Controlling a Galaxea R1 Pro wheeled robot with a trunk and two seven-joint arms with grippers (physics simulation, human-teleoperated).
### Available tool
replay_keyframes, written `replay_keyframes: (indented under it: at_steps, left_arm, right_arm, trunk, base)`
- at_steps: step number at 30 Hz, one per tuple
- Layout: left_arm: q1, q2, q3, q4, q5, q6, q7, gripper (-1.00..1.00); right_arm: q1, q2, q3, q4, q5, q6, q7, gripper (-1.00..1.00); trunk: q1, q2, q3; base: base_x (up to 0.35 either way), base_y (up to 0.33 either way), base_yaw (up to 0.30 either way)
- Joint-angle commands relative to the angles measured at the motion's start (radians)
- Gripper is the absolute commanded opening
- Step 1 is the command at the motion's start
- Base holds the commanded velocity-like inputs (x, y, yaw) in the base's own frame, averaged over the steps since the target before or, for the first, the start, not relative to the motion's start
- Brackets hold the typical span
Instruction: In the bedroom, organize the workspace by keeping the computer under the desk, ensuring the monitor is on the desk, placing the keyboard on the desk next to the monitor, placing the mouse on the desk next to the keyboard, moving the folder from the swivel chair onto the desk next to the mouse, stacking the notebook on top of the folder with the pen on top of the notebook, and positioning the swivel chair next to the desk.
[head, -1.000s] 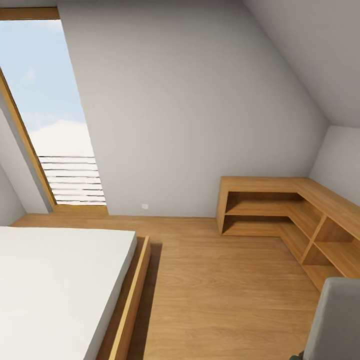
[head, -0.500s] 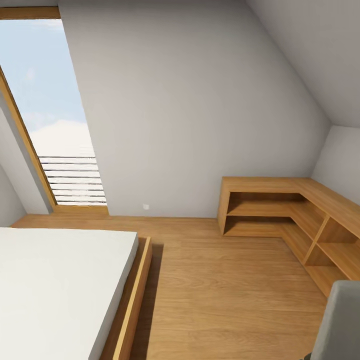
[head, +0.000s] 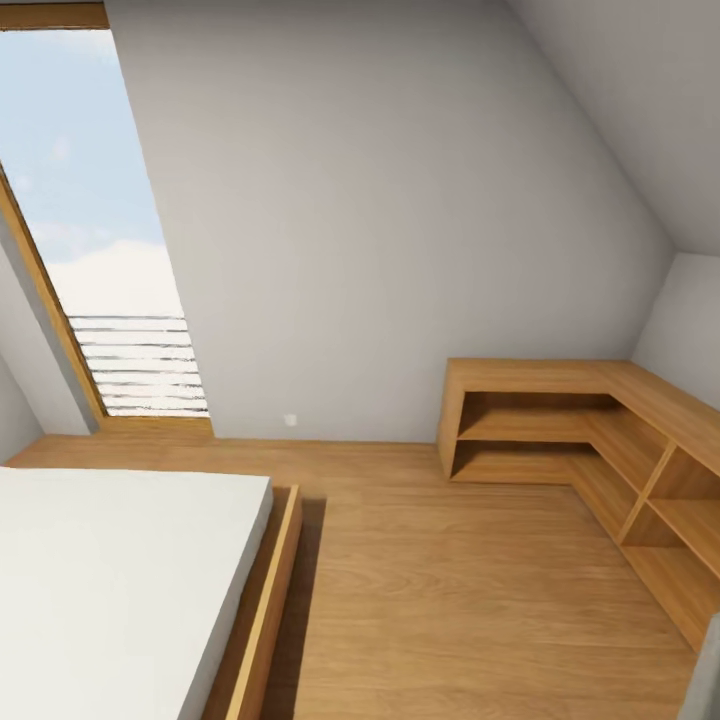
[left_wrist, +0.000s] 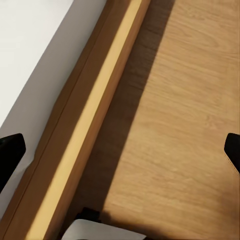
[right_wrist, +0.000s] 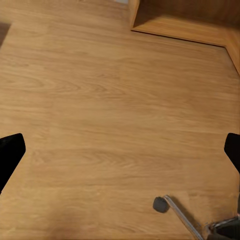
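A thin grey sliver of the swivel chair (head: 711, 668) shows at the lower right edge of the head view. One chrome leg of its base (right_wrist: 177, 218), with a dark caster (right_wrist: 160, 204), lies on the wooden floor in the right wrist view. My left gripper (left_wrist: 120, 150) is open over the floor beside the bed frame, its black fingertips (left_wrist: 10, 152) far apart with nothing between them. My right gripper (right_wrist: 120, 150) is open too, empty above bare floorboards close to that chair leg.
A low bed with a white mattress (head: 110, 580) and a wooden frame (head: 265, 610) fills the lower left. An L-shaped wooden shelf unit (head: 560, 420) stands in the right corner under the sloped ceiling. A tall window (head: 100, 250) is at the left. Open wooden floor (head: 450, 590) lies between them.
The camera has moved forward, so the whole view has shifted. The grey chair has slid from the lower right almost out of the picture.
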Motion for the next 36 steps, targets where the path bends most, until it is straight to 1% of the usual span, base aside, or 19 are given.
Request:
replay_keyframes:
  at_steps: [1, 36]
  left_arm:
    - [-0.001, 0.0, 0.004, 0.0, -0.001, -0.003, -0.003, 1.0]
    - [-0.001, -0.001, 0.003, 0.001, -0.001, -0.002, -0.003, 1.0]
  right_arm:
    - [-0.001, 0.001, 0.009, 0.002, -0.006, -0.003, -0.004, 1.0]
    - [-0.001, 0.001, 0.009, 0.002, -0.006, -0.003, -0.004, 1.0]
  trunk:
    - [0.001, -0.002, -0.002]
    - [0.001, -0.002, -0.002]
  base:
    - [0.33, 0.0, 0.0]
    - [0.296, -0.004, 0.0]
